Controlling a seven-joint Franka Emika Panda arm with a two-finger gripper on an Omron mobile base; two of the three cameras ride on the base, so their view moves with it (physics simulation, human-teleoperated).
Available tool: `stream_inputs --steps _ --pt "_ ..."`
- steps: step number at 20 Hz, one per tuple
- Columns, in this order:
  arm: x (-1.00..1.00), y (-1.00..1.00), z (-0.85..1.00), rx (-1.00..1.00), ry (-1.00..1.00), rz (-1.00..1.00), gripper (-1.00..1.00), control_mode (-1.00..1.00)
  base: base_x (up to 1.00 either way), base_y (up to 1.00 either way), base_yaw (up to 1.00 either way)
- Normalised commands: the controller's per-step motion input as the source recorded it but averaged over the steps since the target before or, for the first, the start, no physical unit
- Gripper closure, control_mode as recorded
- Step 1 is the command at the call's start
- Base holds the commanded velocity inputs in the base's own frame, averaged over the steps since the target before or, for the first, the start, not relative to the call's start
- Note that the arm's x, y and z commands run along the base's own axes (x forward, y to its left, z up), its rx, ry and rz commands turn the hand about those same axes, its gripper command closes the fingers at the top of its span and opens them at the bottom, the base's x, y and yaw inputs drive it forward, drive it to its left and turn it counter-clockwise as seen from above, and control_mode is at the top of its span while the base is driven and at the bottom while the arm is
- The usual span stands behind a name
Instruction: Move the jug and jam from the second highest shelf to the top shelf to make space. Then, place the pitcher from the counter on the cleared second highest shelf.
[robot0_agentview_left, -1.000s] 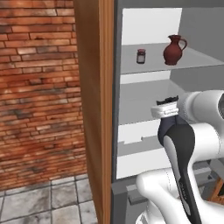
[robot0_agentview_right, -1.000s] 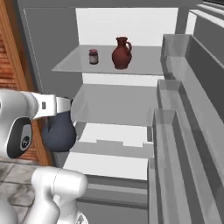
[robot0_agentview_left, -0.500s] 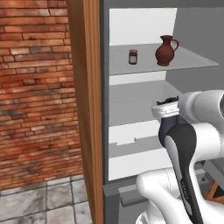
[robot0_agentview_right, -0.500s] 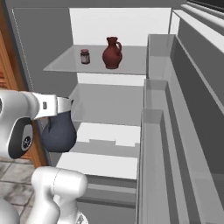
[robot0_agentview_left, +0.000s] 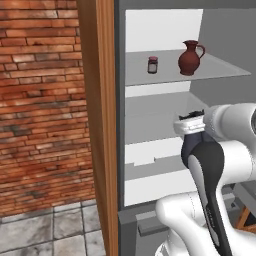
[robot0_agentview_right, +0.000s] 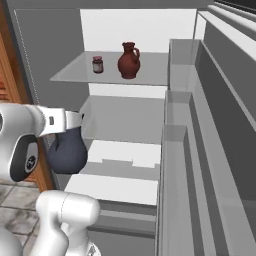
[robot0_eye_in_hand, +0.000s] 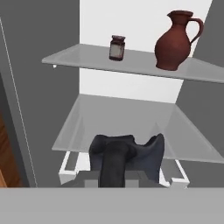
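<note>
Left base view: one red-brown jug (robot0_agentview_left: 191, 58) and one small jam (robot0_agentview_left: 152, 65) stand on the top shelf (robot0_agentview_left: 225, 71), above the gripper (robot0_agentview_left: 191, 126), whose jaws clamp one blue-black pitcher (robot0_agentview_left: 195, 146); brick wall (robot0_agentview_left: 40, 100) left.
Right base view: grey cabinet (robot0_agentview_right: 55, 45), same count.
Hand view: wavy-rimmed pitcher gripped below the second highest shelf (robot0_eye_in_hand: 105, 127)

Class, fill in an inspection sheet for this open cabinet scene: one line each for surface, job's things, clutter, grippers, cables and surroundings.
Surface: top shelf holds two things; second highest shelf bare.
Job's things: jug and jam stand upright and apart on the top shelf; pitcher is held in front of the cabinet, level with the lower shelves.
Clutter: nothing seen.
Grippers: gripper shut on the pitcher's handle.
Cables: nothing seen.
Surroundings: brick wall, wooden panel, tiled floor, open door racks.
</note>
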Motion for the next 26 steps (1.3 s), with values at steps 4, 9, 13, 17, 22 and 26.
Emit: stream_inputs --steps 4,9,13,17,22,26 --pt "0.03 -0.05 0.00 0.00 -0.27 0.04 1.00 -1.00 0.00 0.00 0.00" --pt "0.27 -0.01 -0.01 0.00 -0.25 0.08 1.00 -1.00 0.00 0.00 0.00" --pt "0.45 -0.21 -0.18 0.00 -0.04 0.06 1.00 -1.00 0.00 0.00 0.00" --pt "0.44 -0.31 -0.34 0.00 0.00 0.03 1.00 -1.00 0.00 0.00 0.00" --pt "0.40 -0.33 -0.40 0.00 -0.07 0.02 1.00 -1.00 0.00 0.00 0.00" --pt "0.43 -0.16 -0.36 0.08 -0.28 0.00 1.00 -1.00 0.00 0.00 0.00"
